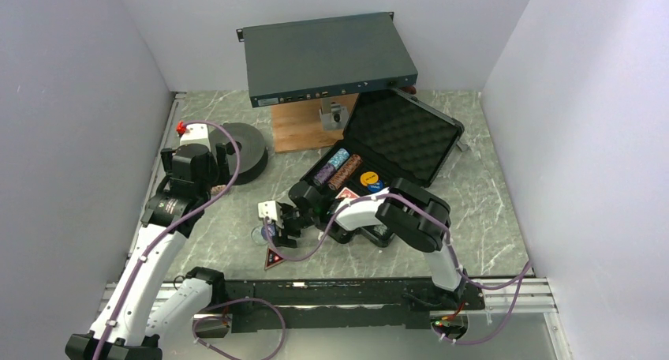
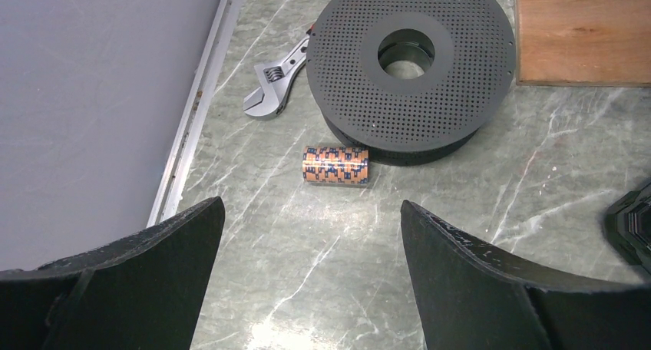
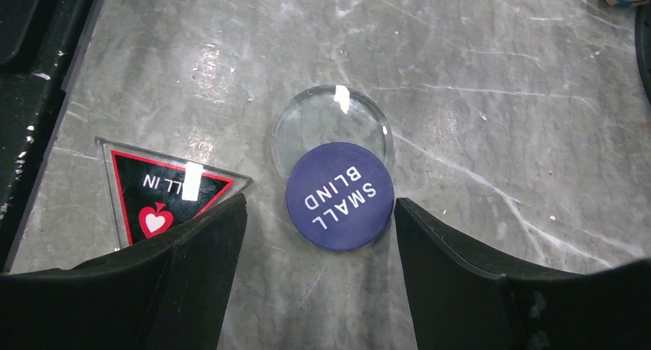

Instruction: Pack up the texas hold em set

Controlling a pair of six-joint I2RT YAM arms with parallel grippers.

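Grey marble tabletop (image 1: 489,218), white walls around. The case (image 1: 406,131) sits open mid-table with its foam lid up, and some chip rolls and buttons are already in the tray.

The right gripper (image 3: 318,212) is over the blue SMALL BLIND button (image 3: 340,196), left of the case. Its jaws are apart and straddle the button. The right finger is at the rim, the left has a gap, and nothing is clamped yet. The button lies half on a clear disc (image 3: 322,120). The red-black triangle (image 3: 157,200) is just beside the left finger.

Step in hand looks like pinching that button. My advice:
- Shift so both fingers meet the rim together, otherwise it skids sideways.
- Get the tips right down to the table, since it's thin and riding on a slick disc and likely to tilt or slip.
- Keep the left finger off the triangle.

The left gripper (image 2: 311,212) has its jaws wide apart and holds nothing. It hangs above an orange chip roll (image 2: 335,166) lying just beside the spool (image 2: 460,66).
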